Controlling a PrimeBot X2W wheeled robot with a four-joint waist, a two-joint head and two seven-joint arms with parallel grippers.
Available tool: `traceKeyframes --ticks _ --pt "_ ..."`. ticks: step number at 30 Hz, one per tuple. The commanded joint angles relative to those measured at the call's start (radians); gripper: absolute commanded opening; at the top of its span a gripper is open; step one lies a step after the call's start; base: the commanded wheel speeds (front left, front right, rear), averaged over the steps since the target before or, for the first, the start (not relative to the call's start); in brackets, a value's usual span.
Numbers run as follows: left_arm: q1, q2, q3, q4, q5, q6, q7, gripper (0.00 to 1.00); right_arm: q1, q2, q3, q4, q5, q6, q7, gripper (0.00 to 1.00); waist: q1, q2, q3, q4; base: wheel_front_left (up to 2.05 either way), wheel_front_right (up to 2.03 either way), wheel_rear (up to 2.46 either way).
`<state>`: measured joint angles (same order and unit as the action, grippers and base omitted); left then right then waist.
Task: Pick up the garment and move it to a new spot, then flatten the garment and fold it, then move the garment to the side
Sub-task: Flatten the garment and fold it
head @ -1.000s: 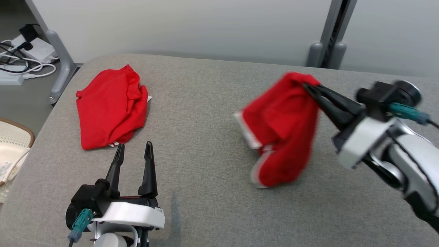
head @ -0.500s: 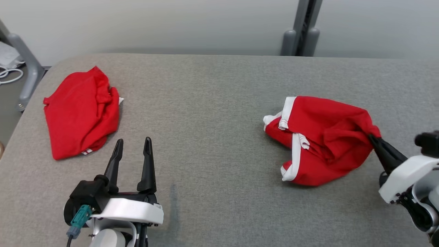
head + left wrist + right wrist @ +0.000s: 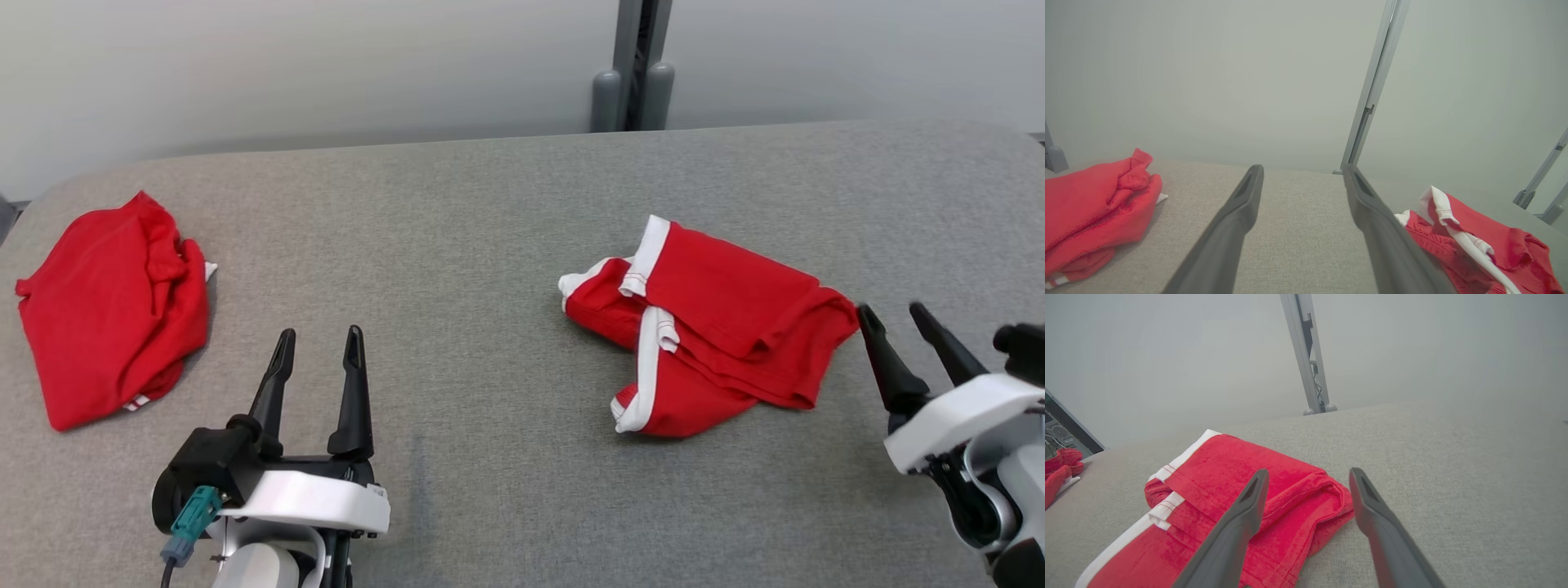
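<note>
Two red garments on the grey table. White-trimmed garment lies crumpled right of centre; plain red garment at the left edge. Right gripper, lower right, jaws spread, empty, just beside the trimmed garment's right end. Left gripper, lower left, spread, empty.

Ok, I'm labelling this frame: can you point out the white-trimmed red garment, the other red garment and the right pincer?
white-trimmed red garment [image 3: 735, 318]: head view, on the red panel near its middle.
other red garment [image 3: 110, 314]: head view, middle of the crumpled heap.
right pincer [image 3: 890, 310]: head view, midway between its spread fingertips.
</note>
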<state>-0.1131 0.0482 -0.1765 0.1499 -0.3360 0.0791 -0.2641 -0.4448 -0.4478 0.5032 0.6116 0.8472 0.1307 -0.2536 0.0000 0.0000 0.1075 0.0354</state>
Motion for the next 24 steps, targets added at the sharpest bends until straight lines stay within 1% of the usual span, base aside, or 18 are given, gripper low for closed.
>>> traceKeyframes --ticks 1,5,8,11,13,17,20,24 --pt "-0.019 0.004 0.002 -0.002 0.003 -0.004 -0.001 1.0 0.003 0.0 -0.01 -0.024 -0.026 0.0 -0.009 1.0 0.0 0.0 -0.004 -0.009 0.0 0.0 0.0" --pt "-0.033 0.004 -0.014 0.002 -0.007 -0.003 -0.001 1.0 0.042 0.042 -0.093 -0.165 -0.143 0.0 -0.012 1.0 0.0 0.0 -0.004 -0.022 0.0 0.0 0.0" --pt "-0.051 0.004 -0.028 0.007 -0.016 0.006 -0.001 1.0 0.095 0.1 -0.162 -0.265 -0.219 0.0 -0.012 1.0 0.0 0.0 -0.002 -0.031 0.0 0.0 0.0" --pt "-0.063 0.004 -0.042 0.011 -0.026 0.012 -0.001 1.0 0.139 0.158 -0.205 -0.346 -0.277 0.0 -0.012 1.0 0.0 0.0 0.004 -0.041 0.0 0.0 0.0" --pt "-0.066 0.004 -0.051 0.015 -0.032 0.014 -0.001 1.0 0.165 0.183 -0.208 -0.38 -0.317 0.0 -0.012 1.0 0.0 0.0 0.01 -0.048 0.0 0.0 0.0" --pt "-0.077 0.004 -0.062 0.027 -0.035 0.012 -0.001 1.0 0.189 0.211 -0.212 -0.42 -0.382 0.0 -0.012 1.0 0.0 0.0 0.028 -0.062 0.0 0.0 0.0" --pt "-0.09 0.004 -0.075 0.042 -0.035 0.002 -0.001 1.0 0.196 0.222 -0.217 -0.435 -0.403 0.0 -0.012 1.0 0.0 0.0 0.046 -0.076 0.0 0.0 0.0" --pt "-0.137 0.004 -0.115 0.097 -0.022 -0.024 -0.001 1.0 0.19 0.232 -0.224 -0.454 -0.418 0.0 -0.012 1.0 0.0 0.0 0.079 -0.105 0.0 0.0 0.0"
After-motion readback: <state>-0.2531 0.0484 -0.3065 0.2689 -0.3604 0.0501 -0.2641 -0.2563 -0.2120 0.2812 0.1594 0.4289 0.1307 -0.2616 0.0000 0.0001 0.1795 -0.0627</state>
